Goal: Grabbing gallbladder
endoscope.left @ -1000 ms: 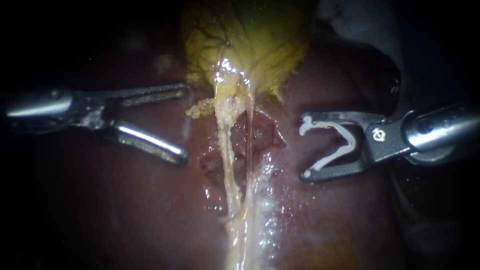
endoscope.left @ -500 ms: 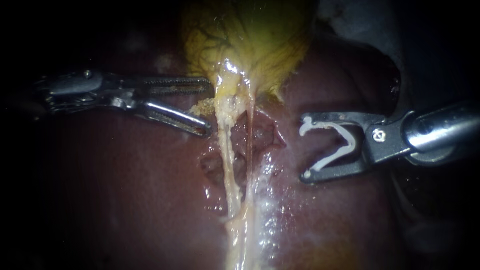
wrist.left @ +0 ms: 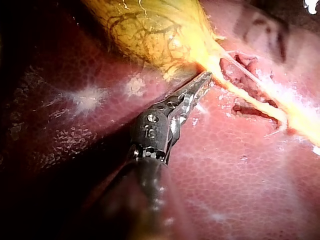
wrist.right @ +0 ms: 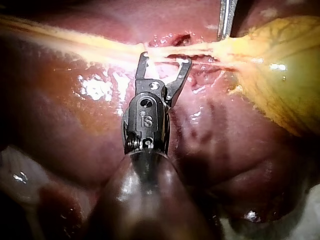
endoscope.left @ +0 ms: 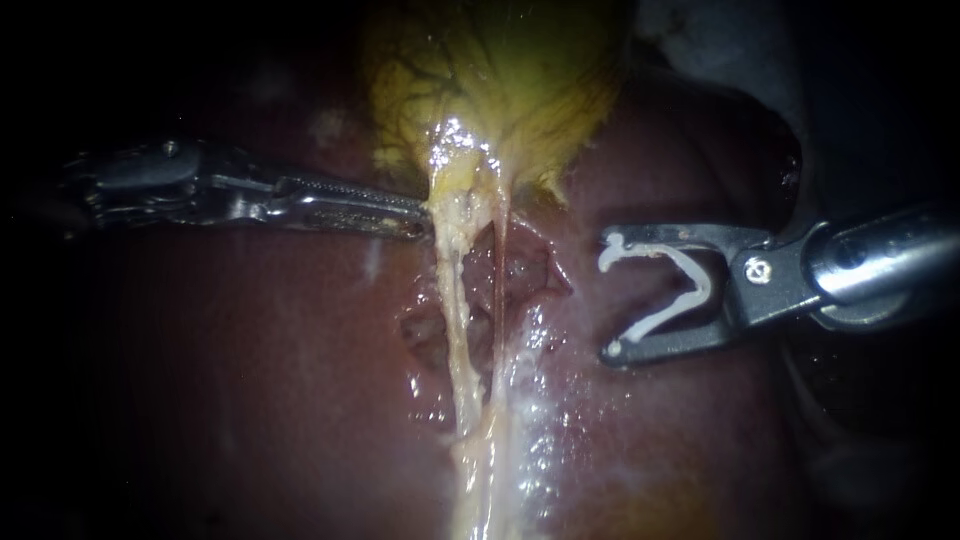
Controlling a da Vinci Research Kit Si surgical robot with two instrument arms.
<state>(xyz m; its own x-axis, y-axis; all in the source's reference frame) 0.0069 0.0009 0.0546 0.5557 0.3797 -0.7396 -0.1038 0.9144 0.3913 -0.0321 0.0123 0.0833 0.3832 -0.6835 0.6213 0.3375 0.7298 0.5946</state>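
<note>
The smooth, wet, dark red liver fills the foreground, split by pale glistening strands. Right of them, the grey metal right instrument holds its claw wide, carrying an open white clip. The serrated left instrument has its claw pinched narrow on the lower fringe of the yellow, dark-veined gallbladder, farthest back.
</note>
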